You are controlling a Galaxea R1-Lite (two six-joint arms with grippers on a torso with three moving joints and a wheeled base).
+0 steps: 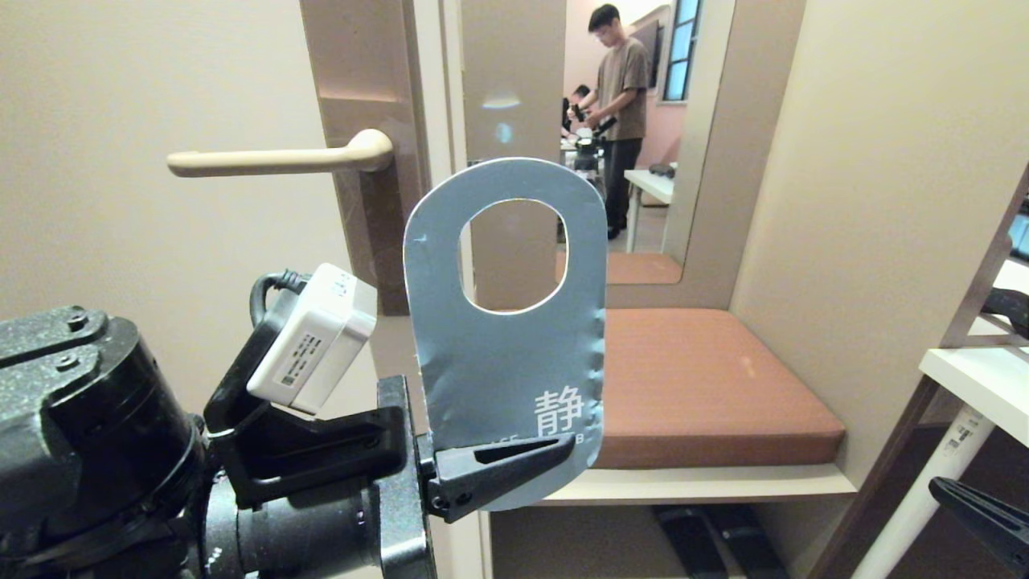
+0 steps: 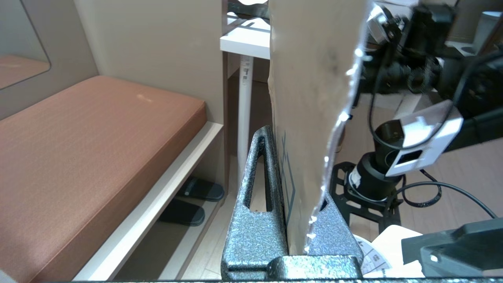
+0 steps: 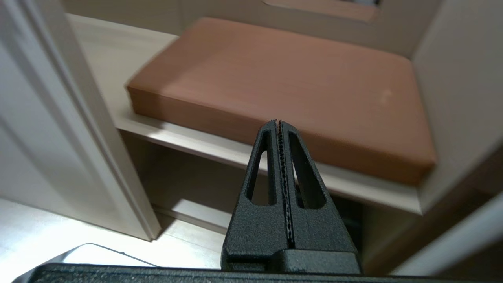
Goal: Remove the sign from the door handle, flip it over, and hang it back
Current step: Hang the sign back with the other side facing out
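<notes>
Beige door with bare door handle (image 1: 281,161), left claw (image 1: 514,466) gripping blue-faced sign (image 1: 506,354) upright, right claw (image 3: 279,125) closed, empty.

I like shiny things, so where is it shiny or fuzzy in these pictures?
Head view: a pale light spot glints on the door panel above the sign. Left wrist view: bright sparkles run down the sign's crinkled edge. Right wrist view: the cushion and door frame look smeared, while the right gripper stays sharp.

Warm, even indoor light; glare speckles the crinkled edge of the slate-blue card sign (image 2: 338,118); the rust-brown bench cushion (image 3: 283,82) blurs toward nine o'clock
</notes>
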